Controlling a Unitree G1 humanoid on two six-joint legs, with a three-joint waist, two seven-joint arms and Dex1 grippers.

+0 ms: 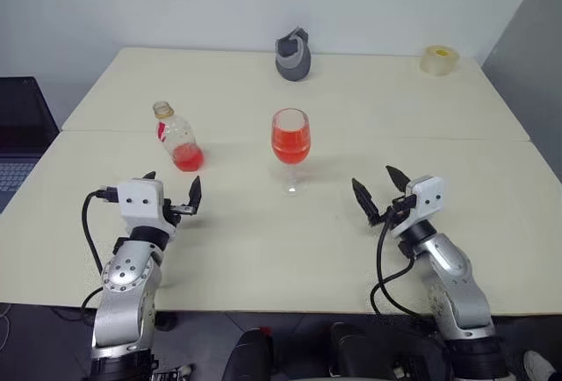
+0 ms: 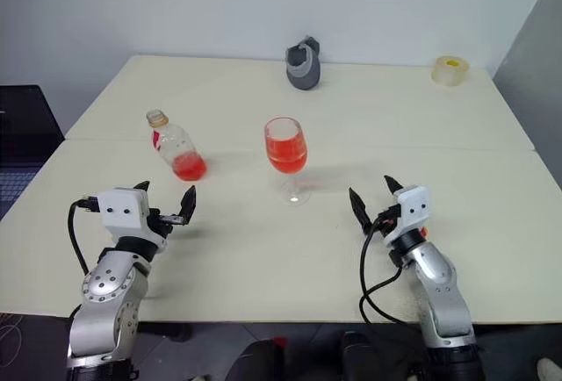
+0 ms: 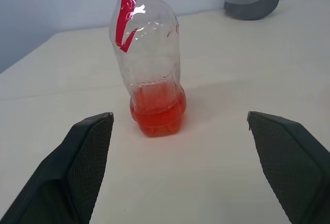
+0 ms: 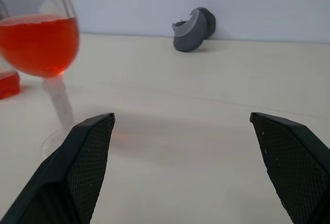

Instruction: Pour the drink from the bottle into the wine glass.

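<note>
Two risks are standing out from where my arms are sitting. The wine glass [image 1: 291, 146] is standing upright mid-table on a thin stem, and my right gripper [image 1: 380, 192], fingers spread wide and gripping nothing, is hanging near its foot on my right side; a careless sweep toward it could, I judge, be tipping it and spilling everything. The bottle [image 1: 178, 138] is standing upright to my left of the glass, well apart from it, with my left gripper [image 1: 172, 197] just in front of it, also spread wide and empty. Being nearly empty, it is probably light, so a nudge from one finger might be knocking it over.

As for contents, the glass bowl is holding the red-pink drink [image 1: 291, 147] to well over half its height, while only a shallow layer is remaining at the bottle's base. Pouring looks essentially finished to me. A grey cup-like object [image 1: 293, 56] and a tape roll [image 1: 439, 59] are sitting at the far edge of the table [image 1: 263, 249].
</note>
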